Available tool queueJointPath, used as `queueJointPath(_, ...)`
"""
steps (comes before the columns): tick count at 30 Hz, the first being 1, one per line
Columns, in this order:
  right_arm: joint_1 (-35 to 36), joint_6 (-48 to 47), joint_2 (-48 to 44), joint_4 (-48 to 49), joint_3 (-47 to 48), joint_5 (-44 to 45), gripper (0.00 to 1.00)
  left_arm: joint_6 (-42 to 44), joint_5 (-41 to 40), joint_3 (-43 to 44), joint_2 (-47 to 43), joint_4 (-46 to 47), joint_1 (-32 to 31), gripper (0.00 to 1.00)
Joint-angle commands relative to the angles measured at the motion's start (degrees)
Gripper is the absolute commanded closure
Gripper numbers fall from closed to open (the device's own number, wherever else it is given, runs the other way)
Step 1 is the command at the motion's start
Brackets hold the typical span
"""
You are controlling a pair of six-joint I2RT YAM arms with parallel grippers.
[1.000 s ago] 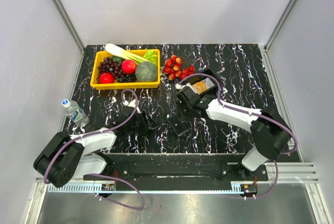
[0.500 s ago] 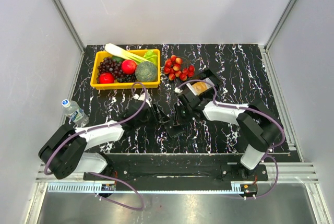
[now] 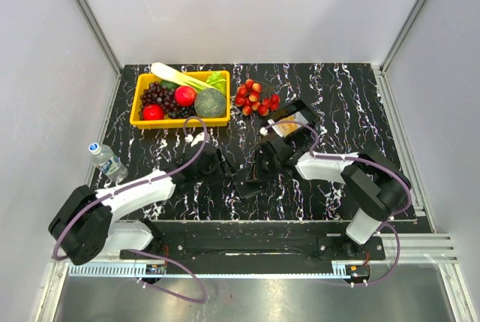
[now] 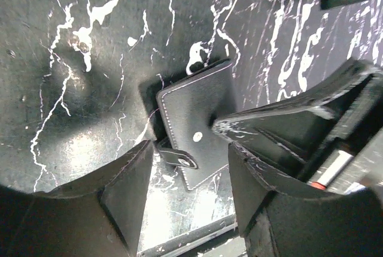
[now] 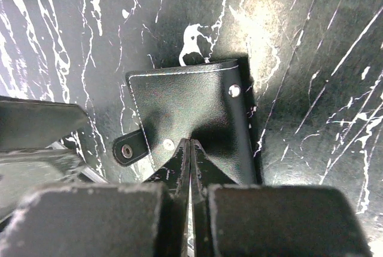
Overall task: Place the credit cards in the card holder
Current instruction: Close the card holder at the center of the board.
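The card holder (image 3: pixel 248 182) lies closed on the black marble table, black side up, its snap strap (image 4: pixel 178 158) sticking out to one side. It also shows in the left wrist view (image 4: pixel 200 119) and the right wrist view (image 5: pixel 191 110). My right gripper (image 3: pixel 261 169) is shut, and its tips (image 5: pixel 190 144) rest on the holder's cover. My left gripper (image 3: pixel 225 166) is open and empty just left of the holder, its jaws (image 4: pixel 188 191) low over the table by the strap. The tan credit cards (image 3: pixel 288 124) lie in a black tray behind the right arm.
The black tray (image 3: pixel 301 106) stands right of centre. A yellow basket (image 3: pixel 180 121) of fruit and vegetables is at the back left, with a pile of strawberries (image 3: pixel 256 97) beside it. A water bottle (image 3: pixel 107 159) lies at the left edge.
My left arm has reached forward and right to the holder. My right gripper has moved slightly left onto the holder, which has shifted slightly left.
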Motion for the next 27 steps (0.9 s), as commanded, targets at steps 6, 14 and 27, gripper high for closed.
queueJointPath(6,0.36,9.62,-6.98,8.13,-8.15,-0.83,0.97,0.77,-7.07,1.79,-3.28,-4.02,0.14,0.41)
queueJointPath(14,0.27,-0.66,-10.51,2.08,-1.57,0.32,0.83,7.01,-3.21,2.67,1.99,3.18,4.80,0.51)
queueJointPath(27,0.27,-10.78,-7.09,-5.75,5.29,-13.03,0.65,5.35,-0.39,-0.06,5.60,9.34,4.71,0.55)
